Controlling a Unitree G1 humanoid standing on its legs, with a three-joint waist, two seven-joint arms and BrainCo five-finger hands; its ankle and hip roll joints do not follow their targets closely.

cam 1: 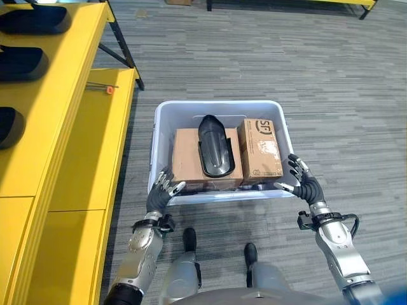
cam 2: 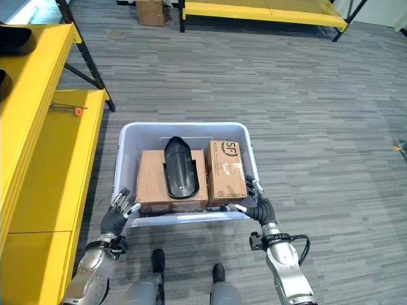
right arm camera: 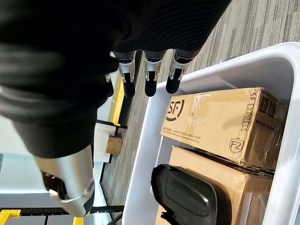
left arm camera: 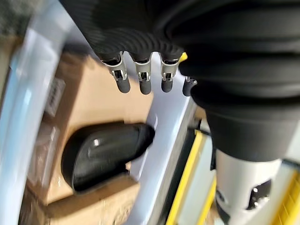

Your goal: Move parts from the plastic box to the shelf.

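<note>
The plastic box (cam 1: 164,121) stands on the grey floor (cam 1: 331,89), just beside the low edge of the yellow shelf (cam 1: 76,146). Inside it lie a wide cardboard box (cam 1: 186,159) and a narrower cardboard box (cam 1: 261,149) side by side, and a black part (cam 1: 213,146) rests on top of the wide one. The left robot hand (cam 1: 162,189) is at the box's near left corner with its fingers spread wide and holding nothing. The right robot hand (cam 1: 301,178) is at the near right corner, also spread wide with nothing in it. More black parts (cam 1: 19,60) lie on the upper level of the shelf.
</note>
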